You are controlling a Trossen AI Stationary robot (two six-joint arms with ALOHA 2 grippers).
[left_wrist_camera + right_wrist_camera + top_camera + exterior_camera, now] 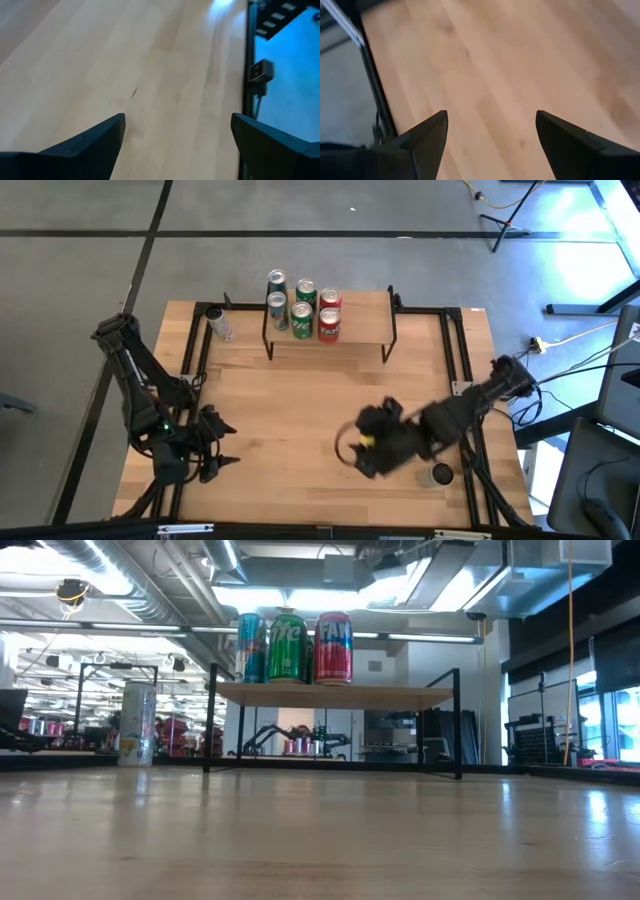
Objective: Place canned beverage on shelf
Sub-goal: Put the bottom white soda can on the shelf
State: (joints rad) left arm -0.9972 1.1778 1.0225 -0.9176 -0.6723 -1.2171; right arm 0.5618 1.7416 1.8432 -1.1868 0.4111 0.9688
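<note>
Standing upright, the loose can (219, 323) is at eleven o'clock from the empty, spread right claw (348, 446); the spread left claw (222, 448) is nearer.

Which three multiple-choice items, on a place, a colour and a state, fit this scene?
1. The silver can stands: A on the table beside the shelf; B on the shelf; C in a gripper.
2. The middle front can on the shelf is: A yellow; B black; C green.
3. The left gripper is: A shut on a can; B open, empty; C shut, empty.
Key: 1 A, it stands off the shelf, on the wood; 2 C, its body shows green; 3 B, fingers apart over bare wood.
</note>
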